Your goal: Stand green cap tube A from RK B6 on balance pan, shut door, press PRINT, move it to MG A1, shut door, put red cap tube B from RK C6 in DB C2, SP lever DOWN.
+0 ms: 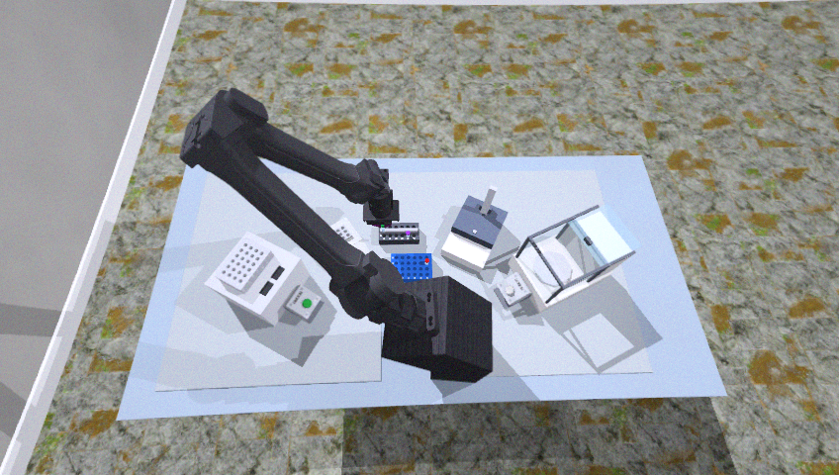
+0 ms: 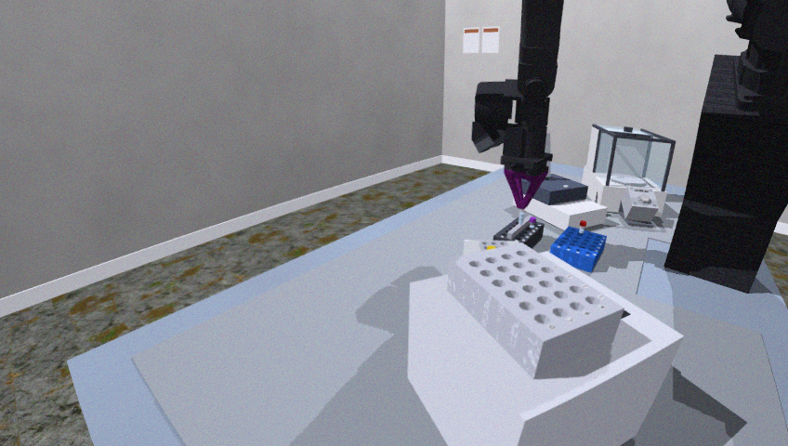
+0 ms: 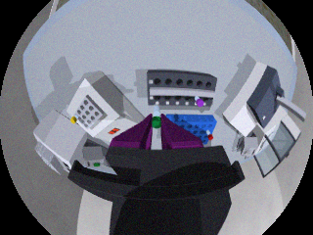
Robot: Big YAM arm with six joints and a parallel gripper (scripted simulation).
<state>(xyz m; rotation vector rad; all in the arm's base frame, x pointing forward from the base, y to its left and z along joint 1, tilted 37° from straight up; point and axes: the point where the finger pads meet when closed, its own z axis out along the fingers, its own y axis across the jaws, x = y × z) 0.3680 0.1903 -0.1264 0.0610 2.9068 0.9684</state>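
Note:
My gripper (image 1: 381, 224) (image 2: 519, 207) (image 3: 156, 117) is shut on tube A (image 2: 519, 219), whose green cap (image 3: 156, 119) shows between the purple fingers. It holds the tube upright over the left end of the black magnet block MG (image 1: 400, 234) (image 2: 522, 233) (image 3: 179, 86). The tube's lower end is at the block's top; I cannot tell how deep it sits. Tube B, with its red cap (image 1: 426, 259) (image 2: 582, 223) (image 3: 209, 136), stands in the blue rack RK (image 1: 410, 268) (image 2: 577, 251) (image 3: 191, 121). The balance BAL (image 1: 565, 267) (image 2: 633, 154) has its top pane (image 1: 605, 235) slid back and its pan empty.
A purple-capped tube (image 1: 408, 234) (image 2: 532, 219) (image 3: 200, 101) stands in MG. The SP (image 1: 475, 232) (image 2: 561, 190) has its lever (image 1: 490, 199) up. The dry block DB (image 1: 347, 231) (image 2: 480, 245) (image 3: 90, 108) holds a yellow-capped tube. The mixer MX (image 1: 258, 276) (image 2: 531, 309) is at the left.

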